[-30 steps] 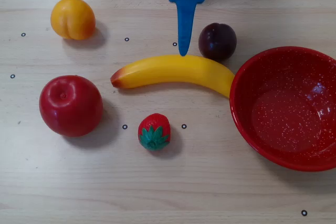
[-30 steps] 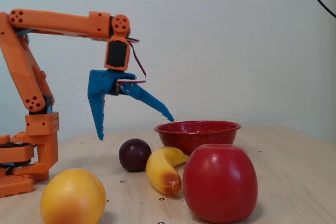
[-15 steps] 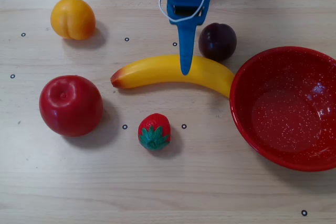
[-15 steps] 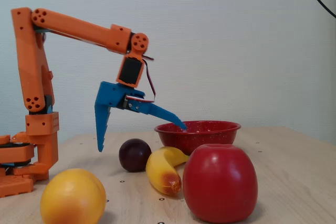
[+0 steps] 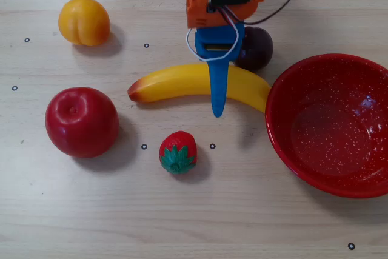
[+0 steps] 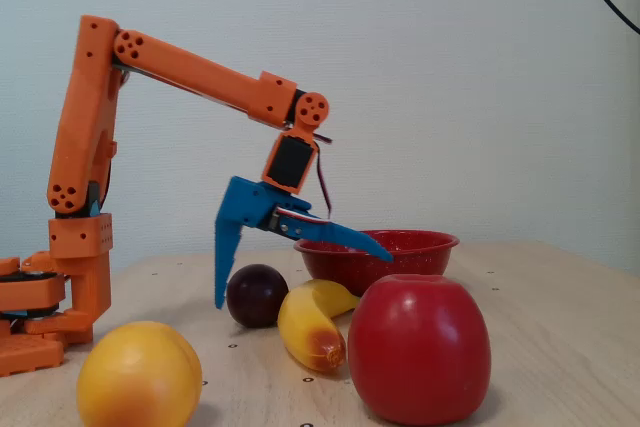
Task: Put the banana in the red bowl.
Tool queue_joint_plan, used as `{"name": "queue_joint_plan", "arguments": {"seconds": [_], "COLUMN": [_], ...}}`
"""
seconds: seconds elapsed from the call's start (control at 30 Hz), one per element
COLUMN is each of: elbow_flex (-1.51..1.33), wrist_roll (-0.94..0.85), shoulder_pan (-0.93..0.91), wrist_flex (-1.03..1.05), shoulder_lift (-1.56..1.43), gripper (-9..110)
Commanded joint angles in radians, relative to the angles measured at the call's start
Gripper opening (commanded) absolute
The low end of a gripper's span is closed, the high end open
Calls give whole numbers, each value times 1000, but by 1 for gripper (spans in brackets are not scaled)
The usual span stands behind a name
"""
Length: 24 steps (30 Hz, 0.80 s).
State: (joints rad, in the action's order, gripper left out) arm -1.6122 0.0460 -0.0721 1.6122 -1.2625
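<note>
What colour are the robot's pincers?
Bright blue; the gripper shows best in the fixed view, on an orange arm.

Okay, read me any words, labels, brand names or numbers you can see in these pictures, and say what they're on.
None: no words, labels, brand names or numbers can be read in either view.
The table carries only small printed ring marks, which are not text.
The orange arm, the blue gripper, the banana and the red bowl show no lettering.

The gripper [image 6: 305,274] hangs above the banana [image 6: 312,322] with its jaws spread wide; the plum [image 6: 257,295] sits behind, the red bowl [image 6: 400,252] beyond, the apple [image 6: 418,349] nearest
</note>
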Motion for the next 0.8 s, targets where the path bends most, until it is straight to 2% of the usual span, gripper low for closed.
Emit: {"name": "queue_joint_plan", "arguments": {"seconds": [0.0,0.77], "elbow_flex": [98,235], "wrist_roll": [-37,-72], "shoulder_pan": [-41,-64], "wrist_flex": [26,-11], "shoulder_lift": [-28,150], "gripper": [87,83]}}
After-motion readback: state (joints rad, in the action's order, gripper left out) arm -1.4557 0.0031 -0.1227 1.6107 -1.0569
